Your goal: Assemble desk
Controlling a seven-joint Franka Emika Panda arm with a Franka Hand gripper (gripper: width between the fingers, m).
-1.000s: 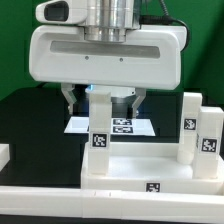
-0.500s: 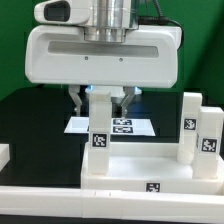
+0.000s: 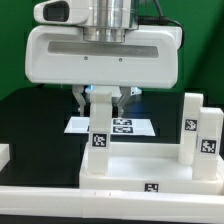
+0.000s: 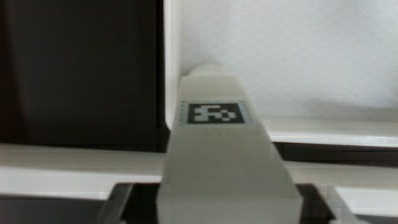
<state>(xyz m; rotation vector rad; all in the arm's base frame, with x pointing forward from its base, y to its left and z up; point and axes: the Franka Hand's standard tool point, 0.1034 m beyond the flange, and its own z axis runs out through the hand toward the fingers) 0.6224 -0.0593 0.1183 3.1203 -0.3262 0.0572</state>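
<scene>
- The pincer [image 3: 101,98] sits closed around the top of one leg [image 3: 100,125].
- That leg stands on the top [image 3: 130,170], on the counter [image 3: 30,120].
- Other legs [image 3: 197,135] already stand; this one still needs fixing.

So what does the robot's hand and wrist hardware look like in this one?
The hand has a broad white rounded housing with a dark band across its upper face, under a ribbed metallic grey cylindrical flange. A white wrist part with a dark panel sits at its upper corner; short pale fingers hang beneath.
</scene>
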